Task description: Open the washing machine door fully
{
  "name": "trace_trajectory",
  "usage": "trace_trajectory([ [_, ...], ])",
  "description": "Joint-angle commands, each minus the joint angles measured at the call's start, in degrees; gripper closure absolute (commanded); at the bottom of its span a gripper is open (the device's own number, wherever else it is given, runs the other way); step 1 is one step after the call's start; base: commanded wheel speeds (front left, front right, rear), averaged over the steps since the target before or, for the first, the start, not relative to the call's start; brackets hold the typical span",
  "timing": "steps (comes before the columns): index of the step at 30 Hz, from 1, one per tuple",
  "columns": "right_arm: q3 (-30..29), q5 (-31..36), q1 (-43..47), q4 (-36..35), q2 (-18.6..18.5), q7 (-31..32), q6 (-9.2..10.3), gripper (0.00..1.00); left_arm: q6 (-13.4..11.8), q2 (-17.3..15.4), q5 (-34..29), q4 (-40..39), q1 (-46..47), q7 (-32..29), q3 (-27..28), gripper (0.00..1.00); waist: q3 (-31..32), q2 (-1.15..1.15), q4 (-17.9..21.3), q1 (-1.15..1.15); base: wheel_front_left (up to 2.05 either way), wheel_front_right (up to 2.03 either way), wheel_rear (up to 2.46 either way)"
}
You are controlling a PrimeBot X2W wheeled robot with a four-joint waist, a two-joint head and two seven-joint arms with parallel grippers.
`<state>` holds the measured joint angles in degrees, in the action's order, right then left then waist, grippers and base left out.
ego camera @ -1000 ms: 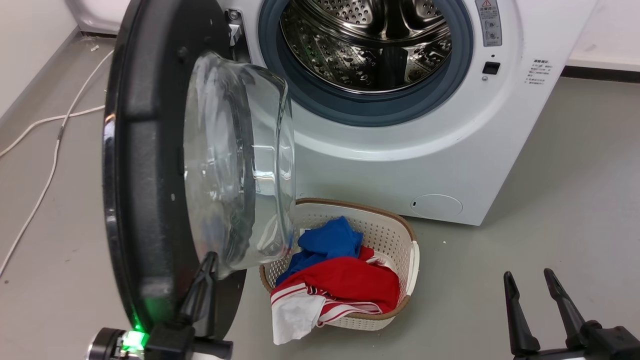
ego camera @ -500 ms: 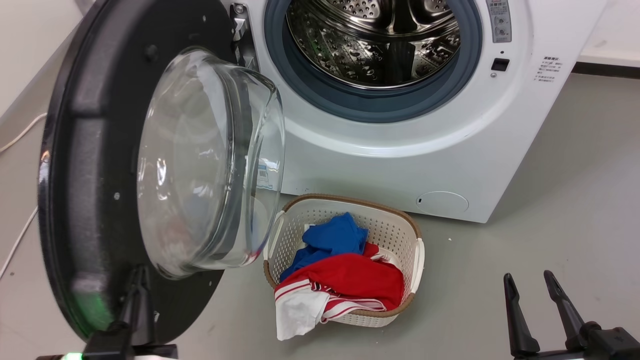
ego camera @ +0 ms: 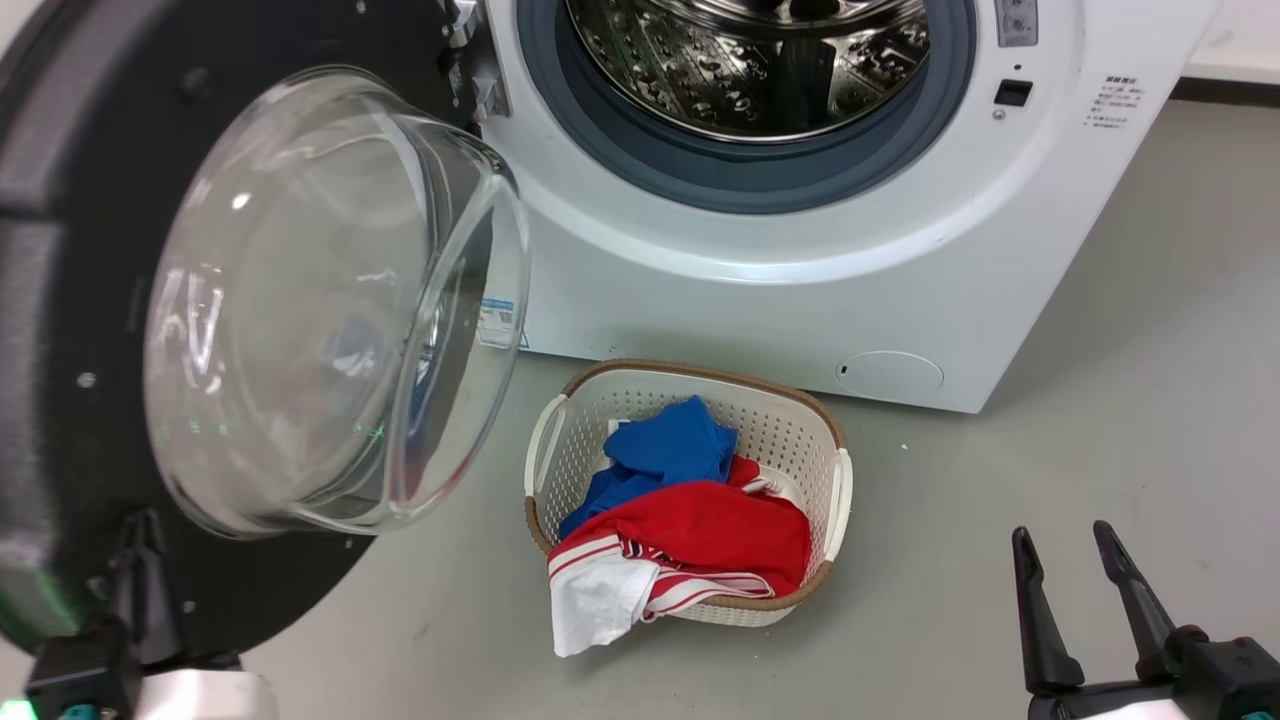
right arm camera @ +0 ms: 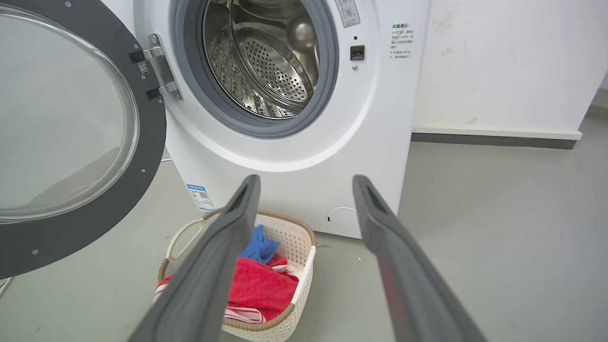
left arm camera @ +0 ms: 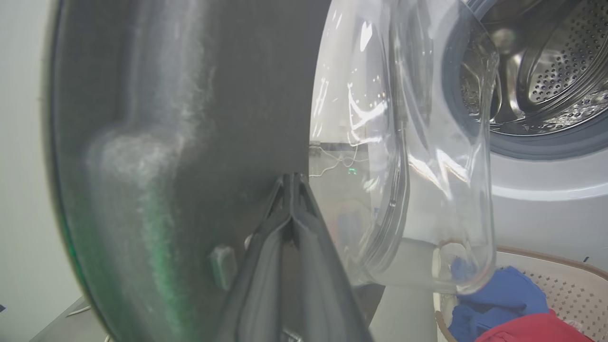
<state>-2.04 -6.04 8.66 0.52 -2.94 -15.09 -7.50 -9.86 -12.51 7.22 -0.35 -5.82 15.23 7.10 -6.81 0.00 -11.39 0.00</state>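
Left tool (left arm camera: 291, 176): fingers pressed together, tips against the inner face of the large round glossy black washing machine door (ego camera: 280, 300) directly ahead, apparently to push it wider from the white boxy washing machine (ego camera: 760, 290). Right tool (ego camera: 1062, 532): spread wide, empty.

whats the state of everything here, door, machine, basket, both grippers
washing machine door: open wide on its hinge
washing machine: drum exposed, no laundry seen inside
basket: upright on floor, holding clothes
clothes: heaped, white piece hanging over rim
left gripper: fingers shut, tips at door's inner face
right gripper: fingers open, empty
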Motion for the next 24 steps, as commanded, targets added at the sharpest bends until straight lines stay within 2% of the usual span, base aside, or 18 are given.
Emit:
trace_trajectory([
  [1, -0.16, 0.26, -0.79, -0.07, 0.12, -0.10, 0.01, 0.00, -0.59, -0.58, 0.13, 0.23, 0.90, -0.15, 1.37, 1.00, -0.35, 0.00, 0.17, 0.00, 0.00, 0.00, 0.00],
  [13, -0.62, 0.89, -2.21, -0.53, 0.12, -0.10, 0.01, 0.00, 0.94, -2.73, 0.92, 3.09, 5.73, -0.14, 10.24, 1.00, -3.20, 0.00, 0.70, 0.00, 0.00, 0.00, 0.00],
  [24, -0.92, 2.10, -4.06, -0.93, 0.12, -0.10, 0.01, 0.00, 3.57, -5.71, 1.54, 11.10, 12.25, -0.16, 15.45, 1.00, -6.07, 0.00, 1.89, 0.00, 0.00, 0.00, 0.00],
])
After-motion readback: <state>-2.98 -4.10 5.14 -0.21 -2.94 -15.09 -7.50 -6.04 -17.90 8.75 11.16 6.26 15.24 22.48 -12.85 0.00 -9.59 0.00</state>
